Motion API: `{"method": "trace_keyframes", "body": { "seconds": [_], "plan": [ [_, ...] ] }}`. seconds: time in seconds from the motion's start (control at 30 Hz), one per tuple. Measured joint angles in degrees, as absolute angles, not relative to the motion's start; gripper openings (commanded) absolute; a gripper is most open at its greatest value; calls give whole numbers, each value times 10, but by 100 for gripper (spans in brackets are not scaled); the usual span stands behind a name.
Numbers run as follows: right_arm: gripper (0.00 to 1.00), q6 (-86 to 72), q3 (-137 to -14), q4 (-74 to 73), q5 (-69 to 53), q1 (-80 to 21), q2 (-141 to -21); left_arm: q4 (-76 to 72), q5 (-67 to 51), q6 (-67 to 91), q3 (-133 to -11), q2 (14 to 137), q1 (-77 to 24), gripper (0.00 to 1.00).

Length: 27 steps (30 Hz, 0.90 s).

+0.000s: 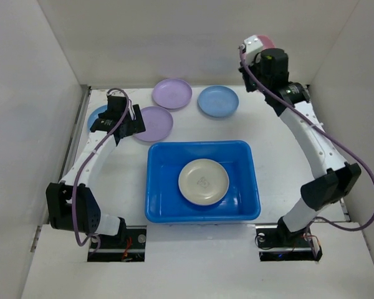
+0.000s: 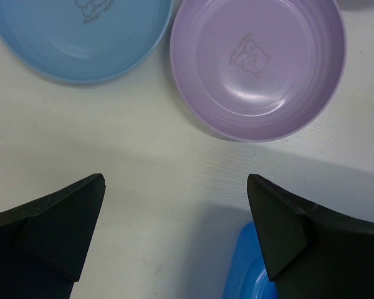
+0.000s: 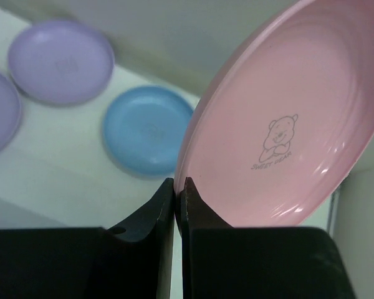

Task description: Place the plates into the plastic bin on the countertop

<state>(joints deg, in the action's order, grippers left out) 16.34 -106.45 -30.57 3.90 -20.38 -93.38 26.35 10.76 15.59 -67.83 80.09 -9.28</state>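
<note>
Top view: right gripper point(image 1: 257, 50) high at the far right, pink plate point(image 1: 267, 41) in it. The plastic bin point(image 1: 156, 187) lies toward the near left of it, with a cream plate point(image 1: 203, 181) inside. Left gripper point(image 1: 129, 119) is beside a lilac plate point(image 1: 154, 123).

Left wrist: fingers apart, nothing between them. The lilac plate is just ahead, right of centre.

Right wrist: fingers clamped on the pink plate's rim, plate tilted on edge.
</note>
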Motion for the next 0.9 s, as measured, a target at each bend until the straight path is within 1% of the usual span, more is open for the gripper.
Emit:
{"method": "trace_keyframes", "body": {
  "seconds": [0.1,0.23,0.43,0.7,0.9],
  "plan": [
    [3,149,-1040,-355,43,-234,-952,263,108,156,-678,794,-93,100],
    [2,125,-1011,-432,28,-319,-952,261,113,156,-671,788,-91,100],
    [2,77,-977,-502,-38,-425,-908,262,131,156,-668,786,-80,100],
    [2,35,-951,-573,-142,-483,-843,260,152,158,-656,773,-66,100],
    [3,23,-888,-590,-196,-518,-844,254,174,163,-648,769,-62,100]
  ]
}}
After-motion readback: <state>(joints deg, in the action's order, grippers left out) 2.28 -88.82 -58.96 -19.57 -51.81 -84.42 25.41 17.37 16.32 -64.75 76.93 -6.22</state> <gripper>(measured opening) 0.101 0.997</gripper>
